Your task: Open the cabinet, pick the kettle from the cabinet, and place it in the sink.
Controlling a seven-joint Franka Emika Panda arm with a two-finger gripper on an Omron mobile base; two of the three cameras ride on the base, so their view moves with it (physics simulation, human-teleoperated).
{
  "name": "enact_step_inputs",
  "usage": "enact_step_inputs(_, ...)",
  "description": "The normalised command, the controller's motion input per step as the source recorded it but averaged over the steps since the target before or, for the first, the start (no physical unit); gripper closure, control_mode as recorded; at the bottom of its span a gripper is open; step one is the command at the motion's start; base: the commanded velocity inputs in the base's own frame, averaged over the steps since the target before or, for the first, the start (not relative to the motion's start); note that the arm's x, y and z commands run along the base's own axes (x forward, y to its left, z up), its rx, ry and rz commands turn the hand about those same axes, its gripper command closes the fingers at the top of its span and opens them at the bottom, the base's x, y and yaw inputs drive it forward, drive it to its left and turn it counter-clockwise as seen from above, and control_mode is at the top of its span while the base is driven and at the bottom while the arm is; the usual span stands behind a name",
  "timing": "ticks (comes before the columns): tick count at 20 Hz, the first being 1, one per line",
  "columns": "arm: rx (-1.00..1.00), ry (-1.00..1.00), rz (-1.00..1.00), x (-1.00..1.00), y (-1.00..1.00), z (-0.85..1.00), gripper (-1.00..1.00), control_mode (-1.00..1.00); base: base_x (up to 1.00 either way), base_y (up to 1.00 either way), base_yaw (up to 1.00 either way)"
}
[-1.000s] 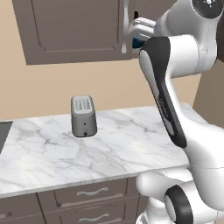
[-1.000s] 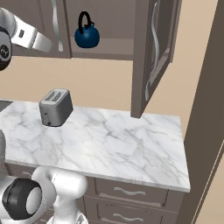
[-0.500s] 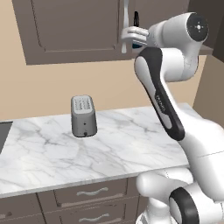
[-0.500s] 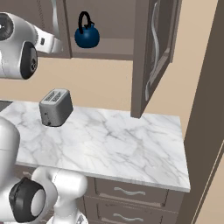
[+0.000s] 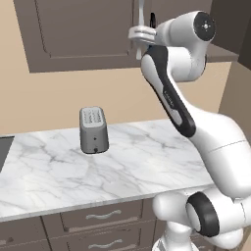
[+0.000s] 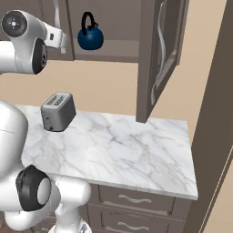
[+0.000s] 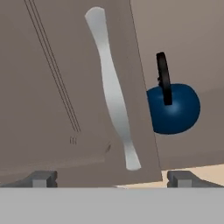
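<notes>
The cabinet (image 6: 157, 54) has its right door swung open; the kettle (image 6: 90, 36) sits on the shelf inside. The claw (image 7: 112, 177), fingers spread apart and empty, hovers before the closed left door's silver handle (image 7: 113, 89). A toaster (image 5: 93, 130) stands on the counter (image 6: 136, 154).

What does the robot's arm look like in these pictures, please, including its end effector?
The arm is made of glossy white rounded shells with dark grey joints and round dark caps. The end effector has two small, blocky dark grey fingertips. No cables are visible, but there is lettering on the dark link panel.
</notes>
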Motion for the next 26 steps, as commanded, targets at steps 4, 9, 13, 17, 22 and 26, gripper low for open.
enact_step_inputs(4, -0.06, 0.00, 0.00, 0.43, 0.09, 0.17, -1.00, -1.00, 0.00, 0.00, 0.00)
enact_step_inputs(9, -0.03, 0.00, 0.00, 0.45, 0.06, 0.13, -1.00, -1.00, 0.00, 0.00, 0.00)
enact_step_inputs(13, -0.03, 0.00, 0.00, 0.48, 0.08, 0.02, -1.00, -1.00, 0.00, 0.00, 0.00)
enact_step_inputs(17, -0.03, 0.00, 0.00, 0.53, 0.10, 0.00, -1.00, -1.00, 0.00, 0.00, 0.00)
enact_step_inputs(22, 0.00, 0.00, 0.00, 0.55, 0.09, -0.05, -1.00, -1.00, 0.00, 0.00, 0.00)
enact_step_inputs(26, 0.00, 0.00, 0.00, 0.56, 0.09, -0.08, -1.00, -1.00, 0.00, 0.00, 0.00)
